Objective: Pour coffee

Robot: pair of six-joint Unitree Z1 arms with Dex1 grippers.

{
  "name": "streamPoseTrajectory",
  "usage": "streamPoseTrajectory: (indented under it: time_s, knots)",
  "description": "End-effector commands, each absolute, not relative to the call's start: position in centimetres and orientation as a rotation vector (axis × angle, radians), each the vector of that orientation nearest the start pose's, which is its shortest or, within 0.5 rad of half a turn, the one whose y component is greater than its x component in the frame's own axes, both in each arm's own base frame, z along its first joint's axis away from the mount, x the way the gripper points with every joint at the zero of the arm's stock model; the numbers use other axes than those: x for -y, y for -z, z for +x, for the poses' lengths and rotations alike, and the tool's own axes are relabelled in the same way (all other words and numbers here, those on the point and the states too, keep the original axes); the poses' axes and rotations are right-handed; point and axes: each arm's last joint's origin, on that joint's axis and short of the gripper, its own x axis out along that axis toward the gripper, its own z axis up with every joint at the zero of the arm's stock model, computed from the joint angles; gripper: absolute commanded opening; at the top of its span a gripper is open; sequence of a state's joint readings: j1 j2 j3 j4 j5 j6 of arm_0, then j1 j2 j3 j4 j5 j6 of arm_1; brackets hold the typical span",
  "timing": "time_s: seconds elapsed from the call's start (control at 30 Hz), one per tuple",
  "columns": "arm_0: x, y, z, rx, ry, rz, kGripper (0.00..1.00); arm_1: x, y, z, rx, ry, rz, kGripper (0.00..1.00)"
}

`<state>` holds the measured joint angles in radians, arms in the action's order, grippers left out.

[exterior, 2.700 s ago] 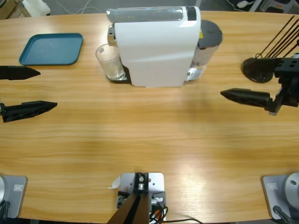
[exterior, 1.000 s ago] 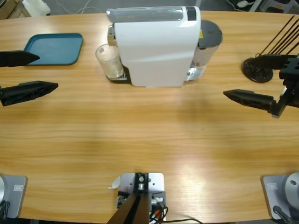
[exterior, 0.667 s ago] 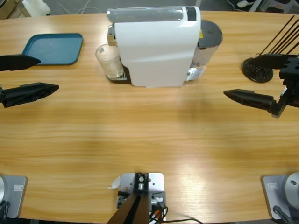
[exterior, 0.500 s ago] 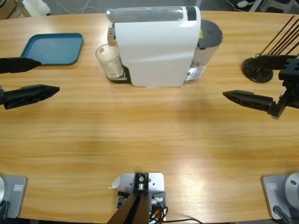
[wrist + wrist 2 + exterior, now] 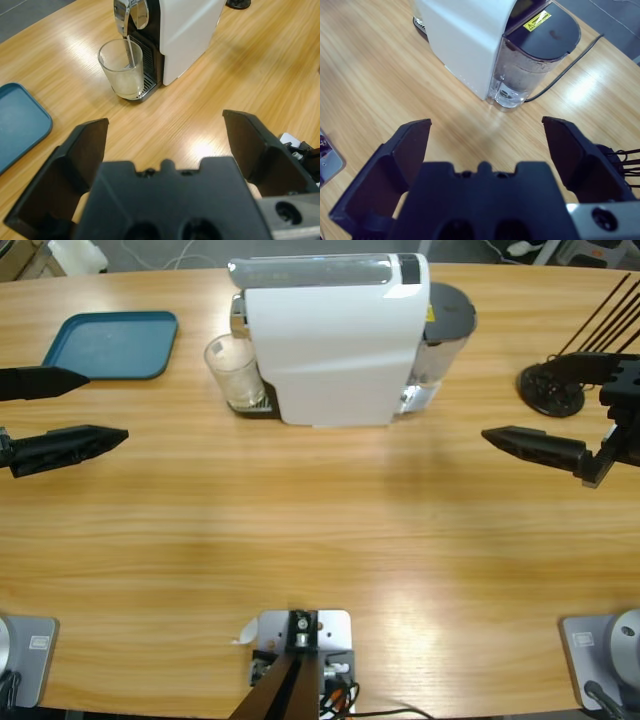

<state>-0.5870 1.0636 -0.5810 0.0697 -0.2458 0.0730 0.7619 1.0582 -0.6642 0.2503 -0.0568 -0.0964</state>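
Note:
A white coffee machine [image 5: 335, 335] stands at the back middle of the table. A clear glass cup [image 5: 233, 370] sits on its drip tray under the spout. In the left wrist view the cup [image 5: 121, 69] holds a little pale liquid, and a thin line runs down into it from the spout. My left gripper [image 5: 105, 408] is open at the left edge, well short of the cup, with nothing between its jaws [image 5: 165, 120]. My right gripper [image 5: 515, 400] is open at the right edge and faces the machine's water tank [image 5: 535, 55]; its jaws [image 5: 486, 121] hold nothing.
A teal tray [image 5: 110, 344] lies at the back left, just beyond the left gripper. A black stand with thin rods [image 5: 555, 388] sits at the back right, close to the right gripper. A cable runs from behind the tank [image 5: 570, 65]. Bare wooden tabletop [image 5: 320, 540] fills the front.
Over the last second the left gripper has drifted slightly toward the table's front and a little rightward, still open. The right gripper has barely shifted.

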Motion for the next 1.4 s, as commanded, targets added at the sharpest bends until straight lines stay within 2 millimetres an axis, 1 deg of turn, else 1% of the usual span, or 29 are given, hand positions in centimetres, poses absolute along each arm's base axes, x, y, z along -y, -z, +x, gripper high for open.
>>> streamPoseTrajectory:
  time_s: [0.03,1.4]
  knots:
    - [8.75,-28.87,11.33,-0.54,0.813,0.162,1.0,-9.95,-29.67,10.71,-0.614,-0.697,-0.364,1.0]
    - [8.86,-28.54,11.59,-0.547,0.816,0.192,1.0,-10.08,-29.54,10.84,-0.632,-0.69,-0.359,1.0]
